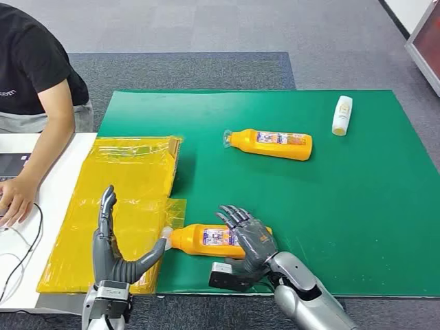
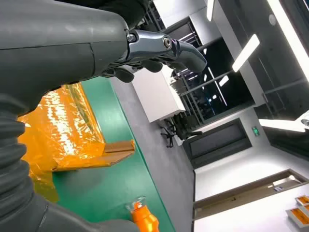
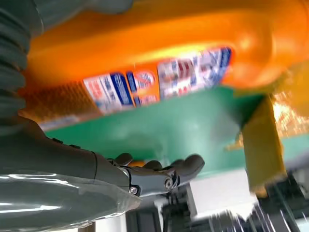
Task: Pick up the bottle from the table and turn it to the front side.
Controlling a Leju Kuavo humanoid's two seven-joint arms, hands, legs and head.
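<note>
The near orange bottle (image 1: 218, 240) lies on its side close to the front edge of the green tabletop (image 1: 332, 227), its clear cap pointing toward the yellow plastic sheet (image 1: 122, 206) and just touching that sheet's corner. The right hand (image 1: 248, 242) is laid over the bottle's base end with fingers (image 1: 234, 215) held open beyond the bottle's far side — they are not clamped on it. The left hand (image 1: 111, 251) stands upright over the yellow sheet, fingers apart and holding nothing, its thumb reaching toward the bottle's cap.

Two orange bottles in all: the second bottle (image 1: 271, 144) lies on its side farther back, well apart from the first. One small white bottle (image 1: 342, 115) lies near the far right corner. Between the two orange bottles and out to the right edge the green surface is bare — wide room there.

A person's arm (image 1: 36, 158) rests on the white desk (image 1: 51, 199) at the left, beside the yellow sheet.
</note>
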